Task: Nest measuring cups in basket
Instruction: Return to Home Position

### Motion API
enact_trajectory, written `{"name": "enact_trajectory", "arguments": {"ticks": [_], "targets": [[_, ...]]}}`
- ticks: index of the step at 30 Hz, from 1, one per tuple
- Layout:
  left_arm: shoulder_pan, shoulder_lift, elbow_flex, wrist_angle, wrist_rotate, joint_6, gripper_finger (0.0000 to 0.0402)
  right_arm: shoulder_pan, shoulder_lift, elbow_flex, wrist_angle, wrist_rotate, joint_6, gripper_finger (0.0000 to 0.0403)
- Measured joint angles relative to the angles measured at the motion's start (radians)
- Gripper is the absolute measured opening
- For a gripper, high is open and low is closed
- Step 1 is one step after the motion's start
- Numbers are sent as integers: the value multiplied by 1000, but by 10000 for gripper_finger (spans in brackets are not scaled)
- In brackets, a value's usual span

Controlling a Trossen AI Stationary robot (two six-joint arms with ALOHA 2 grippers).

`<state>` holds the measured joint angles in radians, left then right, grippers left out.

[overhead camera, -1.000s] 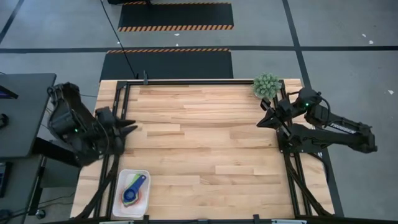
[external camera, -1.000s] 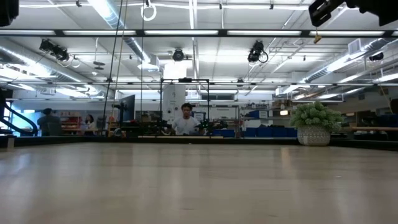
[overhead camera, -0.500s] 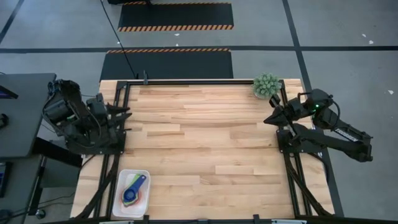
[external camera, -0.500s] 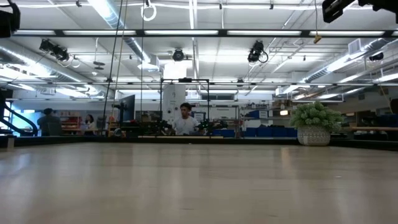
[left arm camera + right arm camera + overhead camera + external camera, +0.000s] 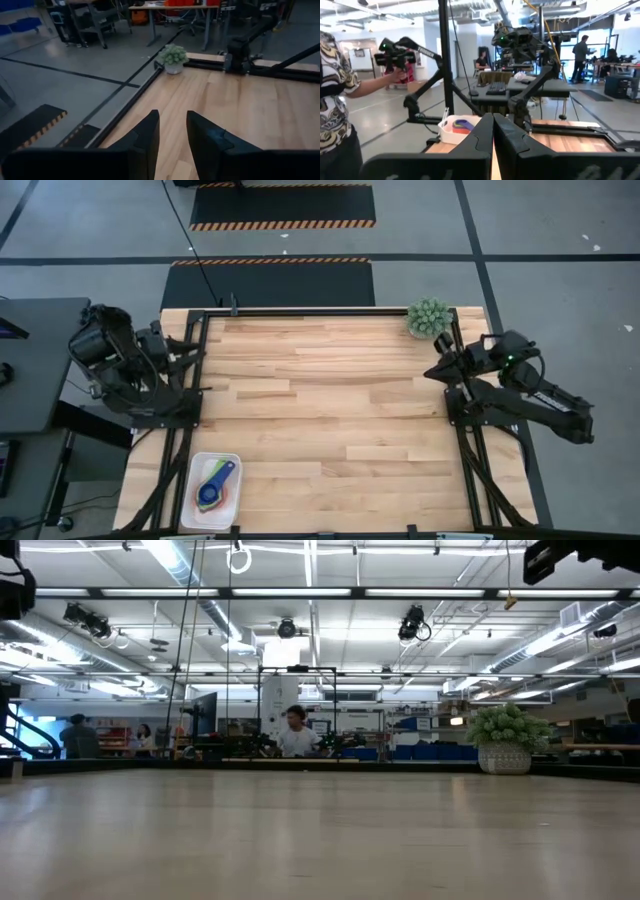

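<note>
High and right wrist views: white basket (image 5: 214, 457) in the table's (image 5: 330, 410) lower-left corner, measuring cups (image 5: 212, 490) nested inside as one stack, can't count singles
Low view: neither shows, just one plant (image 5: 505, 740)
Left gripper (image 5: 172, 120): narrow gap, empty, left edge
Right gripper (image 5: 493, 120): fingers pressed together, right edge

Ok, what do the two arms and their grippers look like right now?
The left arm and right arm are black, built of jointed links with thick rounded joints. The right arm carries a small green light. The left gripper and right gripper each have two flat, dark, angular fingers.
</note>
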<state>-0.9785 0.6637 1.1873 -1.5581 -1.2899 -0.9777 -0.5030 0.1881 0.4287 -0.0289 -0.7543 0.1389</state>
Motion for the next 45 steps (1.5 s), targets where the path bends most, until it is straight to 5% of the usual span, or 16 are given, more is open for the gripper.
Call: {"name": "enact_trajectory", "arguments": {"ticks": [13,20,25,27,32,38,45], "targets": [[-177,-63,-134,300,72,139,103,0,-12,-134,261,32,105,18],[-205,-62,-128,446,263,285,103,0,-12,-134,268,35,105,18],[-203,-67,-129,471,139,426,103,0,-12,-134,284,35,96,18],[-203,-83,-122,475,172,372,103,0,-12,-134,283,35,96,18],[-204,-170,-120,549,361,341,103,0,-12,-134,283,30,95,18],[-204,-360,-144,718,557,616,103,0,-12,-134,283,29,94,18],[-204,-541,-296,771,595,651,103,0,-12,-134,283,27,94,18]]}}
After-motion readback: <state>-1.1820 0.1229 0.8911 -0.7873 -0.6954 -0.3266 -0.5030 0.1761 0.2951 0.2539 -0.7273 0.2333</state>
